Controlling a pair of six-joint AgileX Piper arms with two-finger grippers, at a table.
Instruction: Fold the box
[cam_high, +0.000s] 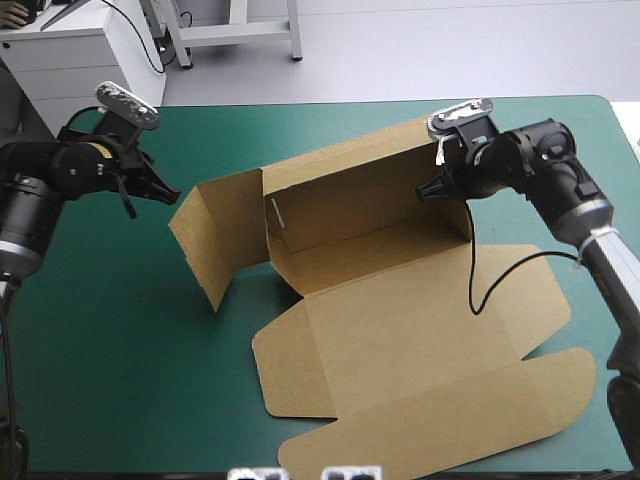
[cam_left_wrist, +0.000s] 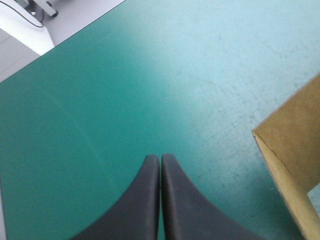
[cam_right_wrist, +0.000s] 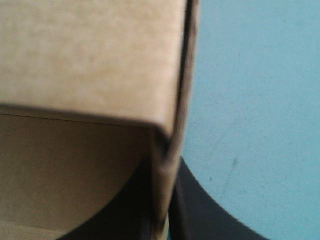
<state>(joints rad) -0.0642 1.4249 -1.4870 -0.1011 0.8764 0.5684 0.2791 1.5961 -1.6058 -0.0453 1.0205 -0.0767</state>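
The brown box (cam_high: 400, 330) lies half raised at the middle of the table. Its long back wall (cam_high: 360, 190) stands up and a side flap (cam_high: 205, 240) stands at the left end, while the lid panels lie flat toward the front. My right gripper (cam_high: 428, 190) is at the back wall's right end, shut on the box. In the right wrist view the wall's edge (cam_right_wrist: 90, 60) runs between the black fingers (cam_right_wrist: 210, 215). My left gripper (cam_high: 170, 192) is shut and holds nothing, hovering just left of the side flap. The flap's edge (cam_left_wrist: 295, 150) shows beside this gripper (cam_left_wrist: 160, 157).
The teal-green cover (cam_high: 120, 380) stretches left of and in front of the box. A white cabinet (cam_high: 70, 60) stands just past the table's far left corner. The flat lid reaches close to the table's front edge (cam_high: 450, 468).
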